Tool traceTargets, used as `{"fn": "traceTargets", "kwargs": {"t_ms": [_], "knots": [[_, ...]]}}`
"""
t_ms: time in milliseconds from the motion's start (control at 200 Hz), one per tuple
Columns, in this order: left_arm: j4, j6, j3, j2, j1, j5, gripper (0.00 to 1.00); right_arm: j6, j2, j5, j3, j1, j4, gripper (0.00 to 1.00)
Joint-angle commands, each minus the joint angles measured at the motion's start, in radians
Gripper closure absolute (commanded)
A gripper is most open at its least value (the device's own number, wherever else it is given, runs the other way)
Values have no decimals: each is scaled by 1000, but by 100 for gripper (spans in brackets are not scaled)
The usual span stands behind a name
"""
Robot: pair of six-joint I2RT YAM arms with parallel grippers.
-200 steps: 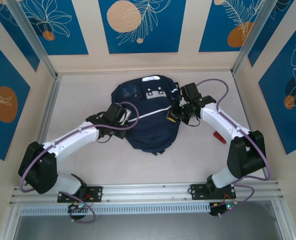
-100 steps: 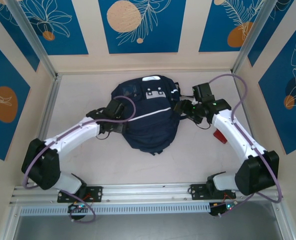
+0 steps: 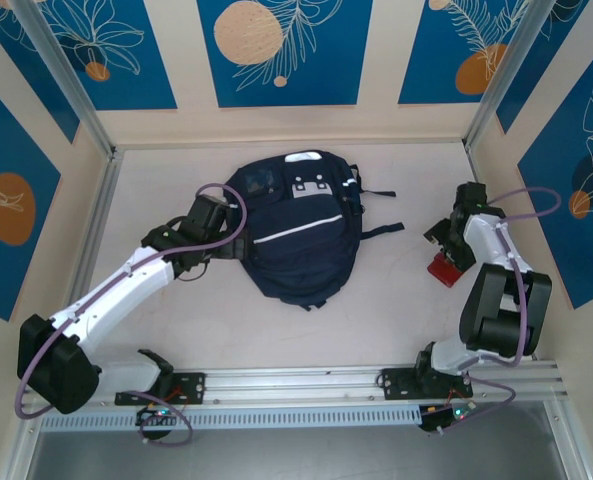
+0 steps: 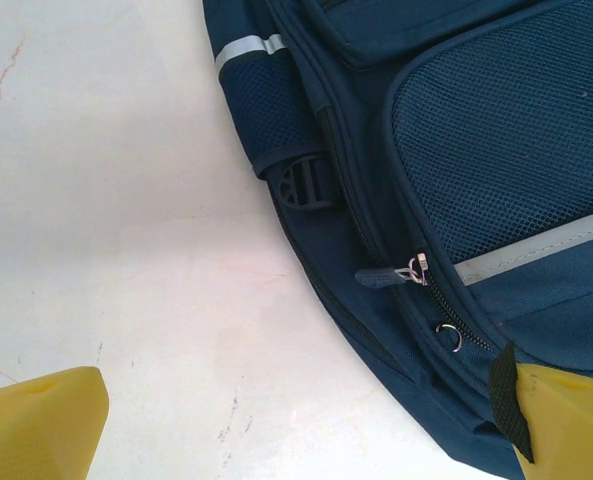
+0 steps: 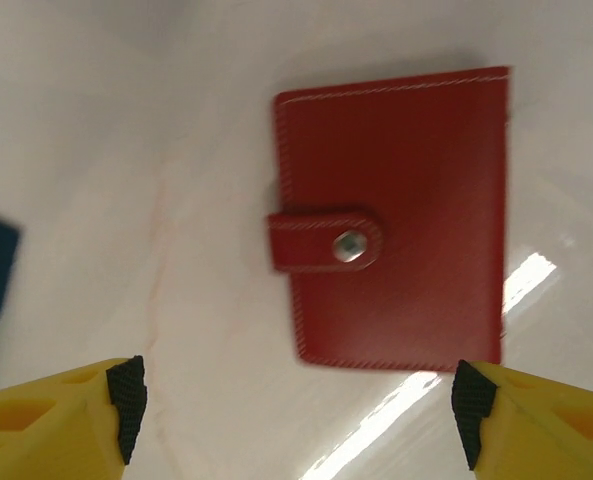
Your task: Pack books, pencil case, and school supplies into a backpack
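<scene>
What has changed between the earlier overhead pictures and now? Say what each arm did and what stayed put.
Both arms drew back from the large navy striped fabric backpack. The left gripper opened and moved left, and its jaws now stand apart beside the bag's edge. The right gripper opened and swung right, and its jaws now stand apart above a flat red leather snap wallet. Backpack and wallet stayed in place.

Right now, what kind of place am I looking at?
Probably a robot test booth: a left arm and right arm bolted to a metal rail, a table walled by blue patterned panels, and a backpack laid out.
</scene>
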Motion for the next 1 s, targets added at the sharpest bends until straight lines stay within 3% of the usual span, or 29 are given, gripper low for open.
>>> {"fn": "traceTargets", "kwargs": {"t_ms": [0,150,315,390,845,995], "knots": [[-20,-18,-11,-20,15,26,0,-30,41,4,29,-72,11,20],[-23,-23,-8,-18,16,37,0,-55,104,-72,32,-144,35,25],[-31,-25,-2,-16,16,42,0,-78,185,-95,46,-147,30,28],[-35,-27,-5,-18,17,41,0,-90,205,-122,38,-139,40,34],[-29,-33,-30,-36,17,53,0,-130,256,-184,68,112,8,40],[-25,-36,-28,-32,18,69,0,-127,233,-283,52,181,19,40]]}}
